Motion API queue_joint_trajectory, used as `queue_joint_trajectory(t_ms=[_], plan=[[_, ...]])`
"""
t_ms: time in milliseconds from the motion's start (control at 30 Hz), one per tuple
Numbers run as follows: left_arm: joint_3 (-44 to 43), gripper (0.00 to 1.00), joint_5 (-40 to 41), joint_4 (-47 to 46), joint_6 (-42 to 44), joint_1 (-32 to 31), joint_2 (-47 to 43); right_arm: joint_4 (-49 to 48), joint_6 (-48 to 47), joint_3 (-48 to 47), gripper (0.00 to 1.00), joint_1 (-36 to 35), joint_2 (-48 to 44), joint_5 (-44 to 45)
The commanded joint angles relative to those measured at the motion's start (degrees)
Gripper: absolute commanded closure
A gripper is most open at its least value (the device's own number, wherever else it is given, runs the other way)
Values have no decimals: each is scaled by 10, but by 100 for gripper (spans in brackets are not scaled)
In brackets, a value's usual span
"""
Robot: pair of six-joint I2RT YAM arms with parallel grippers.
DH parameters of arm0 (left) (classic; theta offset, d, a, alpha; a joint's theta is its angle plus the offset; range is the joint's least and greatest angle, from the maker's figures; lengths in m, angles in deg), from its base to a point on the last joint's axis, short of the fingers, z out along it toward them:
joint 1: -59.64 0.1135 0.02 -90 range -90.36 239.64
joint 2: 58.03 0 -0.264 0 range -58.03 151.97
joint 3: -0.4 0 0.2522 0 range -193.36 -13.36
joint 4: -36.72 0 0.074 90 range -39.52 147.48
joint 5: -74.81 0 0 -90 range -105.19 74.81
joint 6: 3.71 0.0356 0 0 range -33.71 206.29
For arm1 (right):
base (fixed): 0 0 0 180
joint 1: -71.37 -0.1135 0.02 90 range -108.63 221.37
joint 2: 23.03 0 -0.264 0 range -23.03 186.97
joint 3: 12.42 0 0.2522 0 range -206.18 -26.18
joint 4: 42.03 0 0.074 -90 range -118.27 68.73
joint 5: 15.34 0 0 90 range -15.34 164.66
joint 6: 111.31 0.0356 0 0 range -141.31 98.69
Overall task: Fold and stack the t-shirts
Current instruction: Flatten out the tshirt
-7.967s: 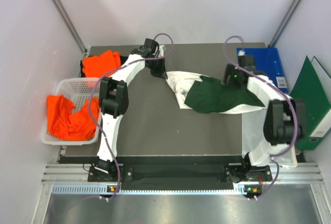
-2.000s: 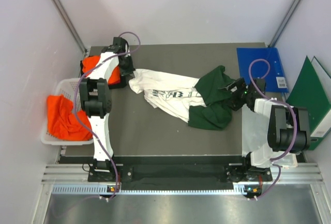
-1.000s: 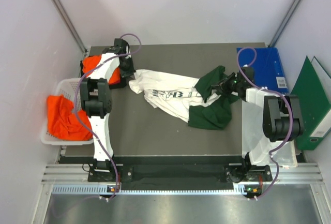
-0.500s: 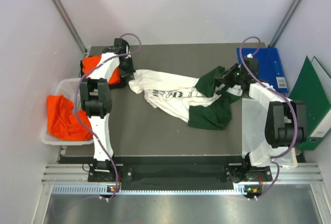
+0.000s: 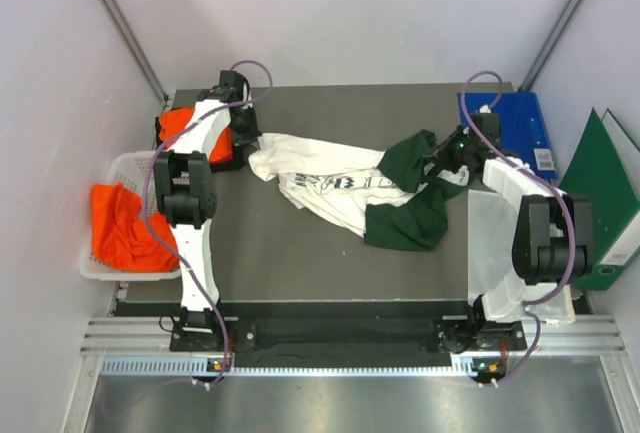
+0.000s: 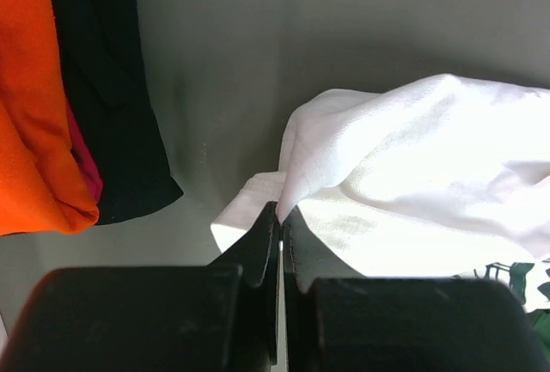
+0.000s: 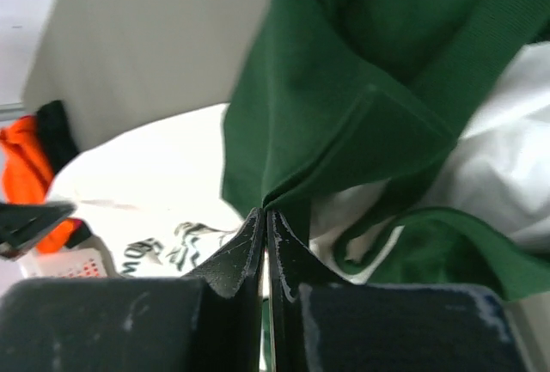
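Tension matters: left hand (image 6: pixel 279 217) pinches the white edge, right hand (image 7: pixel 264 216) the dark green sleeve (image 7: pixel 344 106), of the crumpled white-fronted cloth t-shirt (image 5: pixel 335 185) lying across the worktop (image 5: pixel 290 253); best draw them apart evenly to flatten it.

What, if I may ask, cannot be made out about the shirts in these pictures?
- The black print on the white-fronted, green-sleeved cloth t-shirt: too small and creased in the top view, cut off by the edge in the left wrist view.
- Folded orange cloth pile at the far left corner: partly under the left arm, top view; count unclear.
- Bunched orange cloth in the white plastic mesh basket: own folds hide the count.
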Motion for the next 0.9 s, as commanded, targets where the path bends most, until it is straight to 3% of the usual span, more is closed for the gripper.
queue_joint_trajectory(t_ms=[0,267,467,700,867], plan=[[-22,100,-3,6,10,-2,-7,11,-8,7,97,6,31,7],[-20,100,0,6,12,-2,-8,47,-10,-9,71,7,55,9],[-20,100,-1,6,12,-2,-7,58,-16,-4,60,8,53,17],[-20,100,-1,6,14,-2,-4,27,-20,-3,63,3,80,21],[-20,100,2,8,15,-2,-5,18,-35,-22,94,-5,83,21]])
